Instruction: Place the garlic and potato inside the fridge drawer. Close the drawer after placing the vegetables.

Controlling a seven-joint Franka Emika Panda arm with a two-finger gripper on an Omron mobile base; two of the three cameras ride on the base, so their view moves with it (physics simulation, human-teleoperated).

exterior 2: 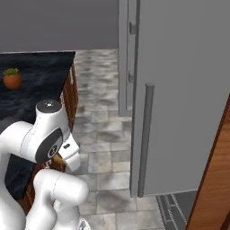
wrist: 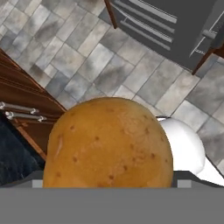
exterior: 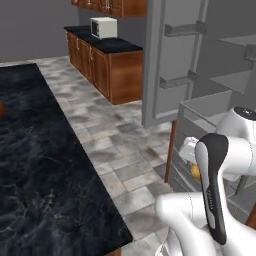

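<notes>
My gripper (exterior: 194, 167) is shut on the potato (wrist: 109, 146), a golden-brown speckled oval that covers the fingertips in the hand view. I hold it above the tiled floor, beside the end of the dark counter. From the left base camera a sliver of the potato (exterior: 195, 172) peeks out beside my forearm, and from the right base camera a small orange bit (exterior 2: 57, 158) sits under the wrist. The grey fridge drawer (exterior: 186, 132) stands pulled out just right of the hand, and it also appears at the top of the hand view (wrist: 148, 22). The garlic is out of view.
A dark marble counter (exterior: 40, 165) runs along the left, with a small orange pot with a green top (exterior 2: 12, 79) on it. The open fridge's grey door (exterior 2: 179, 90) stands at right. Wooden cabinets (exterior: 107, 65) and a white microwave (exterior: 104, 27) are far back.
</notes>
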